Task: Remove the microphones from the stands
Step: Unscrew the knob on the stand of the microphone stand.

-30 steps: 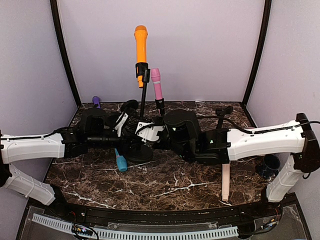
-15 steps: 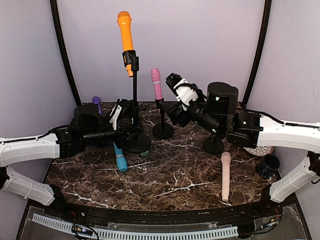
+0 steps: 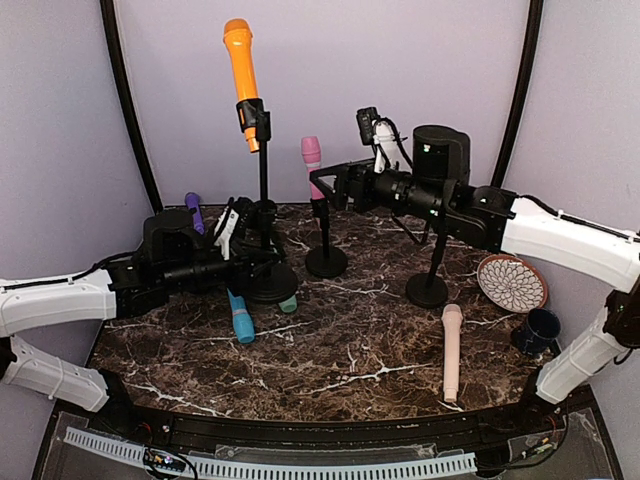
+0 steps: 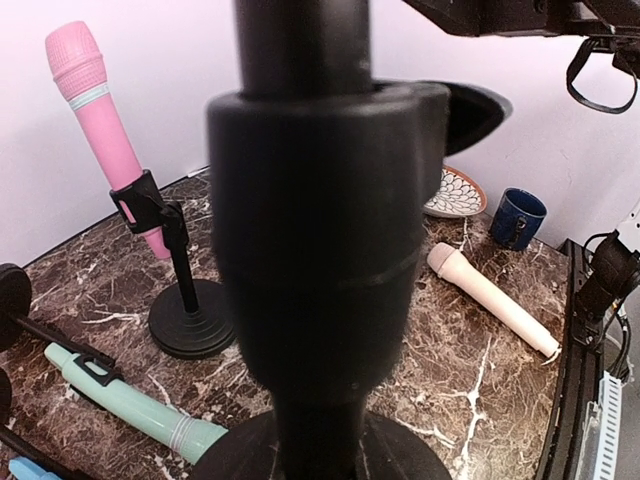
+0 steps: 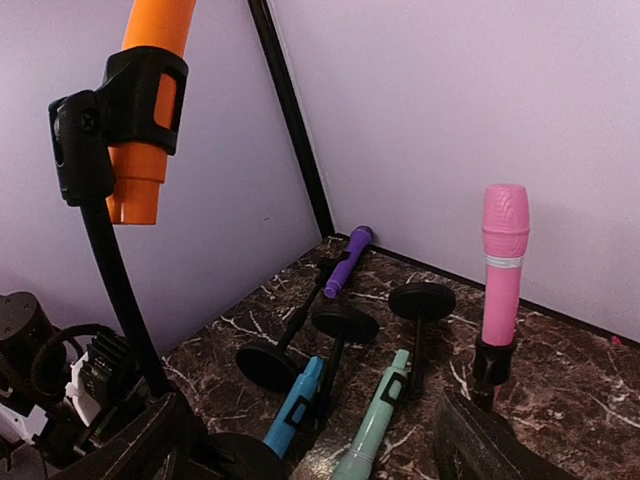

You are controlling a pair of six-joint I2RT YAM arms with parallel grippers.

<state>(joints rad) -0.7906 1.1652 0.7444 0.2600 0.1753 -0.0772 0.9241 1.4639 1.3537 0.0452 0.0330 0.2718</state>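
Atop slim black stand point(image 3: 264, 190), orange microphone point(image 3: 243, 75)

An orange plastic microphone point(image 3: 240, 60) sits on a tall black metal stand point(image 3: 264, 190). Just right of that stand, a pink microphone point(image 3: 313, 165) bears a pale mint band. The brown marble counter point(image 3: 340, 370) shows white veins. Farther right are a white round plate point(image 3: 511, 283) with a dark scale pattern and a navy mug point(image 3: 540, 328).
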